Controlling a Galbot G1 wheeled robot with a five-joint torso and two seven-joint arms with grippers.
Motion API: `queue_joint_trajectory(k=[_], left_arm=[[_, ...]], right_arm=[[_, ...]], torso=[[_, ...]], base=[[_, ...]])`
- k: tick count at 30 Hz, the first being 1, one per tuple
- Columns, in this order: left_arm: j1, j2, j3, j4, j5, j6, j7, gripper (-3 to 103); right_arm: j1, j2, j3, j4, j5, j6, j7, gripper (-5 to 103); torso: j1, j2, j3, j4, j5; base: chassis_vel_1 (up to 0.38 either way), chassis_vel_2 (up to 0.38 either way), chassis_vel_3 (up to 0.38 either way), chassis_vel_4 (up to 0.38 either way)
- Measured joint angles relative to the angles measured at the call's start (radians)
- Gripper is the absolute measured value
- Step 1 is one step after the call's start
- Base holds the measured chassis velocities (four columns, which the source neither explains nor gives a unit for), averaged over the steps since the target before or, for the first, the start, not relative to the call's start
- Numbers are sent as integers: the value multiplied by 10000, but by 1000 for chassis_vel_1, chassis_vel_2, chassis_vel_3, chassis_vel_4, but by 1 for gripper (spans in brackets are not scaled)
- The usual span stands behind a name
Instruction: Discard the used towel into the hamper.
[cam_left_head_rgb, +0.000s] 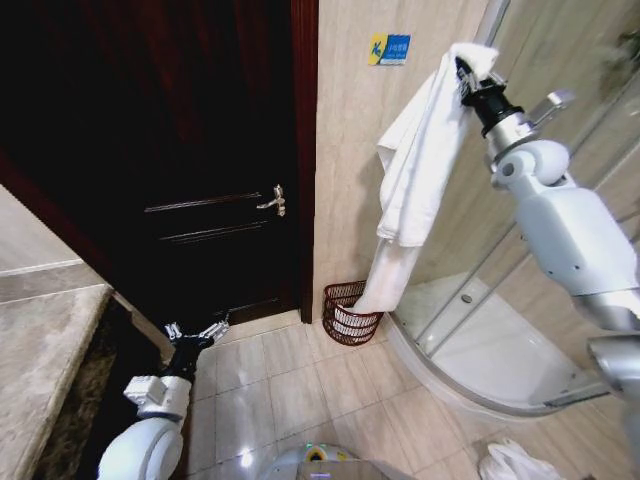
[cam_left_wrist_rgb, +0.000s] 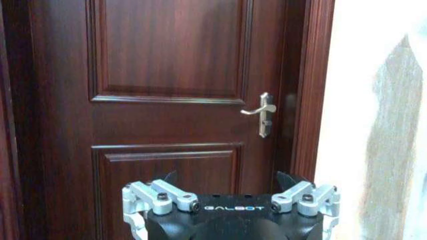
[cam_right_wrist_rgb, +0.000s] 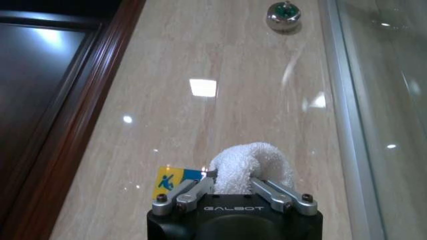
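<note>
One dark wooden door (cam_left_head_rgb: 190, 170) on the left, silver lever handle (cam_left_head_rgb: 272, 201) near its edge, beige tiled wall (cam_left_head_rgb: 350, 180) beside it. Glass shower enclosure (cam_left_head_rgb: 520, 320) at right. Right end effector (cam_left_head_rgb: 462, 72) raised high, pinching a white towel (cam_left_head_rgb: 415, 170). Towel hanging down long, lower end reaching into the hamper (cam_left_head_rgb: 348, 315) on the floor by the door frame. Left end effector (cam_left_head_rgb: 197, 331) at about door-handle height, fingers spread, pointing at the door. Small blue-and-yellow sticker (cam_left_head_rgb: 389, 49) high on the wall.

Bright indoor light glares off glossy wall tile (cam_right_wrist_rgb: 200, 90); door (cam_left_head_rgb: 150, 150) dim.
</note>
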Motion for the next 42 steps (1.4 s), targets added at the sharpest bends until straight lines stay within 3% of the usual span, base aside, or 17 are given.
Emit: queue_joint_trajectory(k=[6, 13, 26, 42], left_arm=[[0, 0, 0, 0, 0, 0, 0, 98], [0, 0, 0, 0, 0, 0, 0, 98], [0, -1, 0, 0, 0, 0, 0, 98], [0, 0, 0, 0, 0, 0, 0, 98]], right_arm=[[685, 270, -380, -574, -113, 111, -208, 9], [459, 250, -299, -353, -118, 114, -166, 9], [-2263, -230, 1184, 1261, -205, 61, 264, 9], [-3717, -57, 1901, 1573, -468, 71, 285, 9]], torso=[[1, 0, 0, 2, -5], [1, 0, 0, 2, -2], [0, 0, 0, 0, -1], [0, 0, -1, 0, -1]], base=[[0, 0, 0, 0], [0, 0, 0, 0], [0, 0, 0, 0], [0, 0, 0, 0]])
